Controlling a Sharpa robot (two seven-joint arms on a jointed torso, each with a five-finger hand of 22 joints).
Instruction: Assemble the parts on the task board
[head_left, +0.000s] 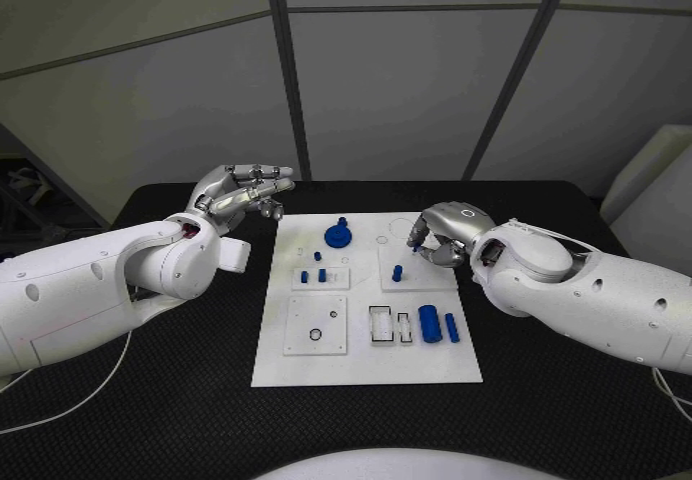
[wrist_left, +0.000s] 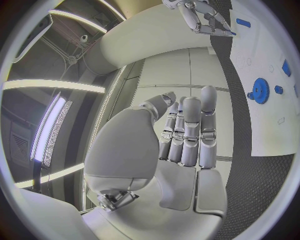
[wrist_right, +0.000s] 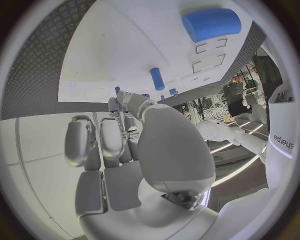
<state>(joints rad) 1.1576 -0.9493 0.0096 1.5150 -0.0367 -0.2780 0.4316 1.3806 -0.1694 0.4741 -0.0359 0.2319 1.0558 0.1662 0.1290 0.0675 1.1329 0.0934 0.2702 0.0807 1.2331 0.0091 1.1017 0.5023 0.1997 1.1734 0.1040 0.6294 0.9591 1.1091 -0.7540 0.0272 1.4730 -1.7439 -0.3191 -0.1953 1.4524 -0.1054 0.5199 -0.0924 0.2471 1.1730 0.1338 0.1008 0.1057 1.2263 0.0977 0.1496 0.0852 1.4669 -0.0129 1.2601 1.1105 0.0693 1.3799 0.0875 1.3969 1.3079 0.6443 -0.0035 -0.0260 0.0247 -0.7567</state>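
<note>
The white task board (head_left: 368, 350) lies in the middle of the table. My right hand (head_left: 447, 232) hovers over its far right part and pinches a small blue pin (head_left: 415, 248) between thumb and finger; the right wrist view shows that pin (wrist_right: 117, 90) at the fingertips. My left hand (head_left: 242, 190) is raised off the board's far left corner, fingers stretched out, holding nothing (wrist_left: 187, 135). A blue gear (head_left: 338, 235) stands at the board's far middle. A short blue peg (head_left: 397, 271) stands just before the right hand. A thick blue cylinder (head_left: 430, 323) and a thinner one (head_left: 451, 327) lie at the near right.
Small blue pieces (head_left: 304, 276) stand in a raised white block left of centre. A white square plate with a small ring (head_left: 333, 316) sits at the near left. The black table (head_left: 173, 420) surrounds the board; a loose cable (head_left: 87, 395) runs at the left.
</note>
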